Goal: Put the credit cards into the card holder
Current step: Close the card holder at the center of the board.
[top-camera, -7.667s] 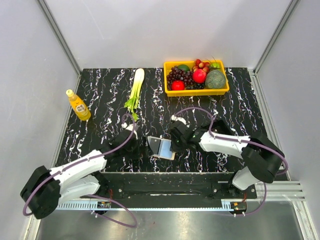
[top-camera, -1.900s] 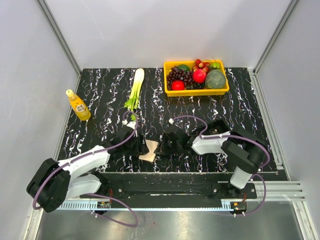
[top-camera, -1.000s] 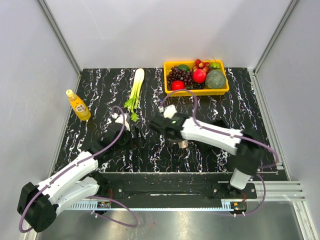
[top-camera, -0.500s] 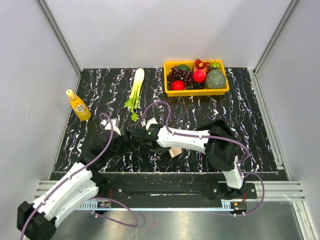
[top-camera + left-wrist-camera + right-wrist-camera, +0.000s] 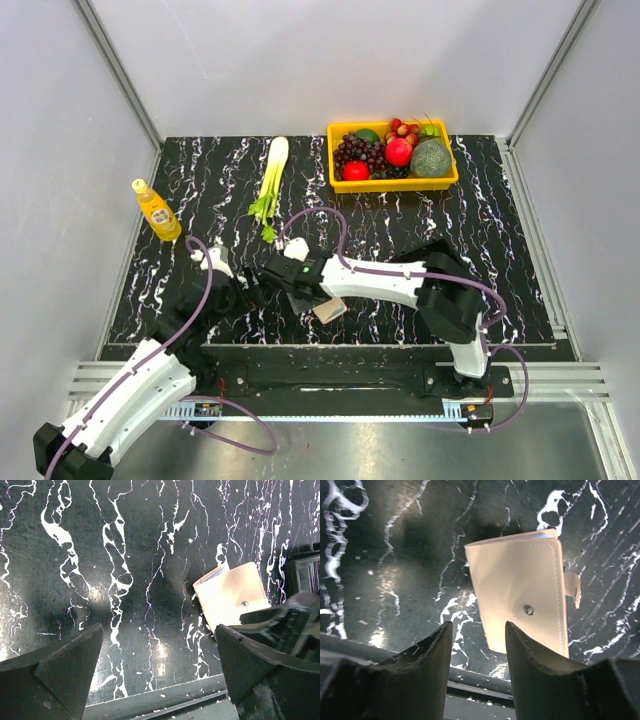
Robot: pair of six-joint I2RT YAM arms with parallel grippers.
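Left arm: extends from the near-left base toward the table centre. Left gripper (image 5: 159, 640): fingers wide apart, holding and touching nothing, aimed down at the table (image 5: 450, 240).

Card holder (image 5: 330, 310): closed and flat on the table, centre, close to the near edge, just right of the left gripper. It lies skewed to the table edge. In the right wrist view its long axis runs along the fingers, with the clasp tab (image 5: 573, 591) on the right edge.

Right gripper (image 5: 477, 630): fingers apart, empty, over the holder; contact cannot be determined. Right arm: reaches leftward from the near-right base.
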